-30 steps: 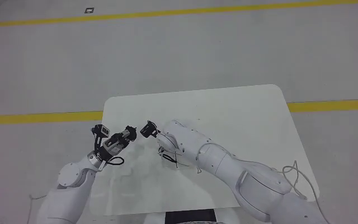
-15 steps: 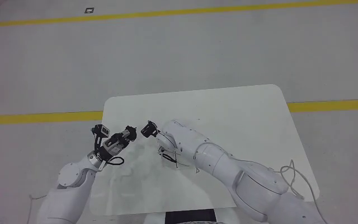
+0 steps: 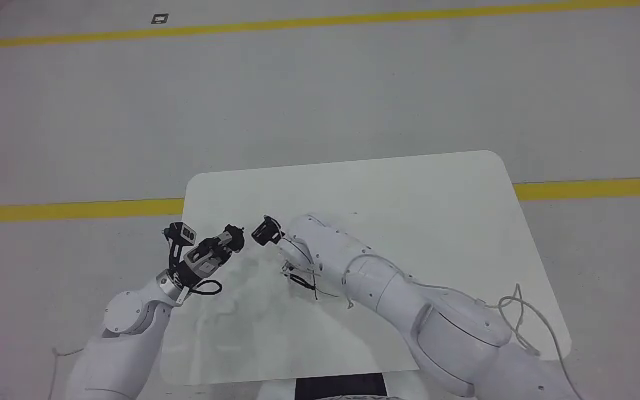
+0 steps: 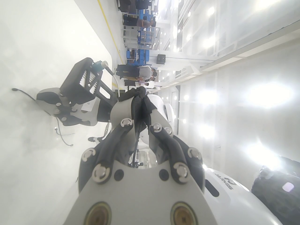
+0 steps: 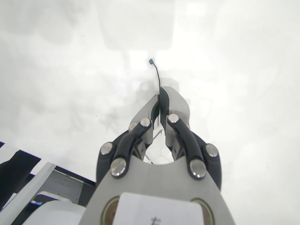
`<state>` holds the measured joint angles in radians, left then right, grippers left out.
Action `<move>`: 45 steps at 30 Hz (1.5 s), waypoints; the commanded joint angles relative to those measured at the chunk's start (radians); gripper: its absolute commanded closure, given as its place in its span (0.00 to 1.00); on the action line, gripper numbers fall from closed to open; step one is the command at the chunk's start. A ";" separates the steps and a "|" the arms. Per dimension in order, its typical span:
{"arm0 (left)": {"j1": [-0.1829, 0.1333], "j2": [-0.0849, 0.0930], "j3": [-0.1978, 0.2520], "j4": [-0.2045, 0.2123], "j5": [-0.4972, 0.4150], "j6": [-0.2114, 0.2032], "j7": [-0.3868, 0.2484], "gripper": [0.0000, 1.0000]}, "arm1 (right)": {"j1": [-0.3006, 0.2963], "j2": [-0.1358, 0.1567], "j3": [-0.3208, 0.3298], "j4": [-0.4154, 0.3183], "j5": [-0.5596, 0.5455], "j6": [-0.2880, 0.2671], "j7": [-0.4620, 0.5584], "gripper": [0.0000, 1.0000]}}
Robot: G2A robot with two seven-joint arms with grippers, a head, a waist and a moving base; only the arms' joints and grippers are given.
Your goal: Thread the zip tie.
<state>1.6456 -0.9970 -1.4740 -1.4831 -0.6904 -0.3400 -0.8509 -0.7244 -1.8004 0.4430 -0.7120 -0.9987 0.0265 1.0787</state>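
"Where's the thin black plastic zip tie (image 5: 156, 73) from where you're standing?"

"In the right gripper (image 5: 161, 94). Its two fingers are pressed together on the strap. The short end with the small square head pokes out past the fingertips, over the white, round-cornered table (image 3: 430, 200)."

"Is the head touching the tabletop?"

"I can't tell. It looks close to the surface, and that's all I'd say. The rest of the strap comes out behind the fingers and trails off in a loose curve, with its free end down by the table."

"And the left gripper (image 4: 140, 94)?"

"It's held up off the table near the left edge, pointing across at the right one. Its fingers are closed up against each other. There's a thin dark strip (image 4: 137, 139) running down between them, but I can't make out what it is."

"So the two grippers aren't touching?"

"No, they're near each other but apart, with a bit of bare table between them. The right arm lies across the near-right part of the table with its gripper tilted down at the surface. The left arm comes in from the front left corner."

"Anything else on the table?"

"Just the tie's loose tail lying under the right gripper, as far as I can see."
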 commanded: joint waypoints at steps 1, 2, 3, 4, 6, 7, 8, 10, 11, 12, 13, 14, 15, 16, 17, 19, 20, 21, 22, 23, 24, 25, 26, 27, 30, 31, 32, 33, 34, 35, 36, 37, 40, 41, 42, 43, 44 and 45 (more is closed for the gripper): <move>0.000 0.000 0.000 0.000 0.000 0.000 0.000 1.00 | -0.001 -0.002 0.002 -0.001 -0.004 0.002 -0.001 1.00; 0.000 0.000 0.000 0.000 0.000 0.000 0.000 1.00 | -0.001 -0.002 0.005 -0.004 -0.007 0.005 -0.002 1.00; 0.000 0.000 0.000 0.000 0.000 0.000 0.000 1.00 | -0.002 -0.002 0.007 -0.005 -0.009 0.007 -0.004 1.00; 0.000 0.000 0.000 0.000 0.000 0.000 0.000 1.00 | -0.002 -0.002 0.010 -0.007 -0.011 0.009 -0.004 1.00; 0.000 0.000 0.000 0.000 0.000 0.000 0.000 1.00 | -0.003 0.001 0.021 -0.017 -0.012 0.014 -0.011 1.00; 0.000 0.000 0.000 0.000 0.000 0.000 0.000 1.00 | -0.004 0.003 0.027 -0.023 -0.012 0.015 -0.015 1.00; 0.000 0.000 0.000 0.000 0.000 0.000 0.000 1.00 | -0.005 0.005 0.033 -0.030 -0.014 0.017 -0.018 1.00; 0.000 0.000 0.000 0.000 0.000 0.000 0.000 1.00 | -0.010 0.012 0.049 -0.052 -0.016 0.022 -0.021 1.00; 0.000 0.000 0.000 0.000 0.000 0.000 0.000 1.00 | -0.013 0.017 0.059 -0.064 -0.014 0.025 -0.027 1.00; 0.000 0.000 0.000 0.000 0.000 0.000 0.000 1.00 | -0.019 0.024 0.074 -0.080 -0.014 0.028 -0.034 1.00; 0.000 0.000 0.000 0.000 0.000 0.000 0.000 1.00 | -0.024 0.030 0.085 -0.095 -0.016 0.031 -0.039 1.00; 0.000 0.000 0.000 0.000 0.000 0.000 0.000 1.00 | -0.031 0.037 0.098 -0.112 -0.017 0.033 -0.045 1.00; 0.000 0.000 0.000 0.000 0.000 0.000 0.000 1.00 | -0.040 0.045 0.113 -0.131 -0.017 0.035 -0.051 1.00; 0.000 0.000 0.000 0.000 0.000 0.000 0.000 1.00 | -0.054 0.057 0.135 -0.161 -0.019 0.038 -0.059 1.00; 0.000 0.000 0.000 0.000 0.000 0.000 0.000 1.00 | -0.066 0.067 0.153 -0.186 -0.024 0.042 -0.066 1.00; 0.000 0.000 0.000 0.000 0.000 0.000 0.000 1.00 | -0.108 0.095 0.203 -0.264 -0.025 0.031 -0.081 1.00; 0.000 0.000 0.000 0.000 0.000 0.000 0.000 1.00 | -0.129 0.108 0.225 -0.298 -0.036 0.029 -0.083 1.00; 0.000 0.000 0.000 0.000 0.000 0.000 0.000 1.00 | -0.153 0.122 0.247 -0.338 -0.048 0.026 -0.082 1.00; 0.000 0.000 0.000 0.000 0.000 0.000 0.000 1.00 | -0.181 0.135 0.271 -0.384 -0.051 0.017 -0.085 1.00; 0.000 0.000 0.000 0.000 0.000 0.000 0.000 1.00 | -0.222 0.154 0.304 -0.443 -0.060 0.003 -0.084 1.00; 0.000 0.000 0.000 0.000 0.000 0.000 0.000 1.00 | -0.252 0.168 0.328 -0.488 -0.070 -0.009 -0.077 1.00; 0.000 0.000 0.000 0.000 0.000 0.000 0.000 1.00 | -0.284 0.180 0.352 -0.533 -0.067 -0.034 -0.073 1.00; 0.000 0.000 0.000 0.000 0.000 0.000 0.000 1.00 | -0.327 0.197 0.389 -0.587 -0.052 -0.079 -0.076 1.00; 0.000 0.000 0.000 0.000 0.000 0.000 0.000 1.00 | -0.355 0.208 0.412 -0.615 -0.054 -0.103 -0.072 1.00; 0.000 0.000 0.000 0.000 0.000 0.000 0.000 1.00 | -0.410 0.228 0.449 -0.674 -0.043 -0.183 -0.074 1.00; 0.000 0.000 0.000 0.000 0.000 0.000 0.000 1.00 | -0.410 0.228 0.449 -0.674 -0.043 -0.183 -0.074 1.00; 0.000 0.000 0.000 0.000 0.000 0.000 0.000 1.00 | -0.410 0.228 0.449 -0.674 -0.043 -0.183 -0.074 1.00; 0.000 0.000 0.000 0.000 0.000 0.000 0.000 1.00 | -0.410 0.228 0.449 -0.674 -0.043 -0.183 -0.074 1.00; 0.000 0.000 0.000 0.000 0.000 0.000 0.000 1.00 | -0.410 0.228 0.449 -0.674 -0.043 -0.183 -0.074 1.00; 0.000 0.000 0.000 0.000 0.000 0.000 0.000 1.00 | -0.410 0.228 0.449 -0.674 -0.043 -0.183 -0.074 1.00; 0.000 0.000 0.000 0.000 0.000 0.000 0.000 1.00 | -0.410 0.228 0.449 -0.674 -0.043 -0.183 -0.074 1.00; 0.000 0.000 0.000 0.000 0.000 0.000 0.000 1.00 | -0.410 0.228 0.449 -0.674 -0.043 -0.183 -0.074 1.00; 0.000 0.000 0.000 0.000 0.000 0.000 0.000 1.00 | -0.410 0.228 0.449 -0.674 -0.043 -0.183 -0.074 1.00; 0.000 0.000 0.000 0.000 0.000 0.000 0.000 1.00 | -0.411 0.229 0.450 -0.674 -0.044 -0.181 -0.080 1.00; 0.000 0.000 0.000 0.000 0.000 0.000 0.000 1.00 | -0.420 0.230 0.453 -0.677 -0.043 -0.179 -0.100 1.00; 0.000 0.000 0.000 0.000 0.000 0.000 0.000 1.00 | -0.431 0.232 0.458 -0.691 -0.040 -0.178 -0.123 1.00; 0.000 0.000 0.000 0.000 0.000 0.000 0.000 1.00 | -0.445 0.235 0.466 -0.707 -0.038 -0.176 -0.143 1.00; 0.000 0.000 0.000 0.000 0.000 0.000 0.000 1.00 | -0.466 0.241 0.476 -0.734 -0.048 -0.176 -0.164 1.00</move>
<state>1.6456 -0.9970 -1.4740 -1.4831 -0.6904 -0.3400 -0.8509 -1.1720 -1.5639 0.9099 -1.4225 -1.0396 -0.1500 0.9361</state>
